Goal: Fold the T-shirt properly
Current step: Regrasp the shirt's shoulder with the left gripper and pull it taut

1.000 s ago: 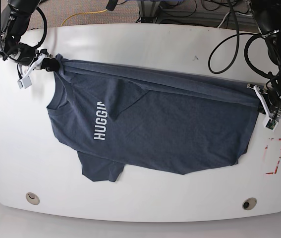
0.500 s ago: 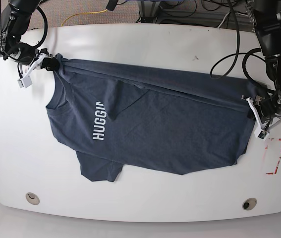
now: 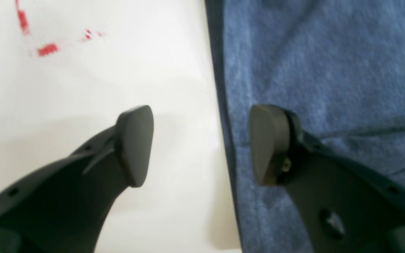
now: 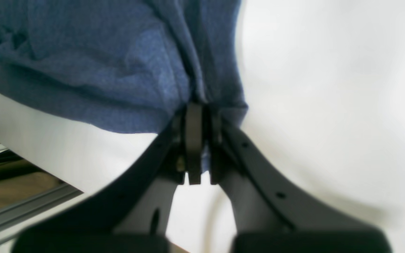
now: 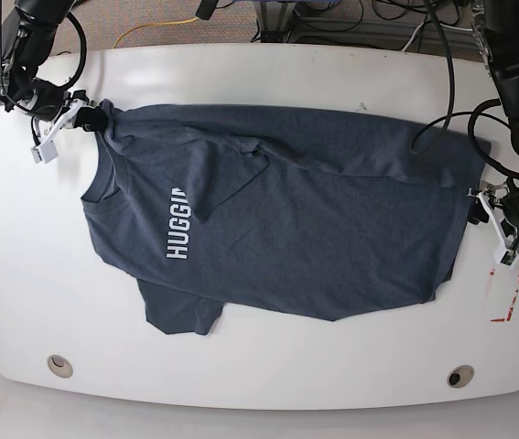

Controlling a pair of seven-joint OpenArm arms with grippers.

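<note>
Your right gripper (image 5: 92, 117), far left in the base view: jaws pinched tight on a bunched corner of the T-shirt (image 5: 305, 219) near the collar. Shirt lies spread across the white table (image 5: 259, 366), lettering toward the left, one fold creased over the chest. Far right, your left gripper (image 3: 200, 144): jaws apart, holding nothing, one finger (image 3: 269, 144) over the cloth's edge, the other over bare table.

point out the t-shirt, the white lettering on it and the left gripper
T-shirt (image 5: 332, 229), base view, middle of the flat body cloth.
white lettering (image 5: 178, 224), base view, middle of the printed word.
left gripper (image 3: 200, 144), left wrist view, midway between its open fingertips.
</note>
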